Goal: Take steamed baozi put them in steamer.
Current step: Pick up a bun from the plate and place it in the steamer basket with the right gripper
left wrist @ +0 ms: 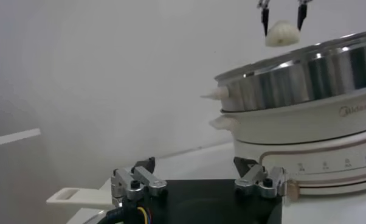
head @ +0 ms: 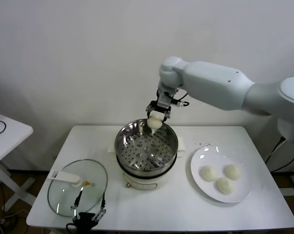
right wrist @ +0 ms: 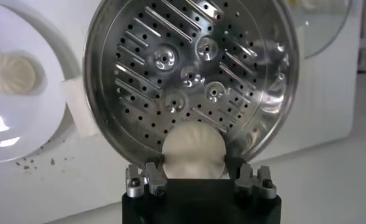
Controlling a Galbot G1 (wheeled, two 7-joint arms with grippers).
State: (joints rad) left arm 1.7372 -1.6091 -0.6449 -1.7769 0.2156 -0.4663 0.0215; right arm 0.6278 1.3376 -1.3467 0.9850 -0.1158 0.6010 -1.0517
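My right gripper (head: pixel 155 120) is shut on one off-white steamed baozi (head: pixel 155 123) and holds it over the far rim of the steamer (head: pixel 146 147). In the right wrist view the baozi (right wrist: pixel 192 152) sits between the fingers, above the perforated steel tray (right wrist: pixel 189 73), which has nothing on it. Three more baozi (head: pixel 224 185) lie on the white plate (head: pixel 200 181) to the right of the steamer. My left gripper (head: pixel 88 216) is parked at the table's front edge beside the glass lid, with its jaws open and nothing between them (left wrist: pixel 195 173).
The round glass lid (head: pixel 64 195) with its white handle lies flat on the table at the front left. A second white table (head: pixel 3 134) stands off to the left. A wall runs close behind the table.
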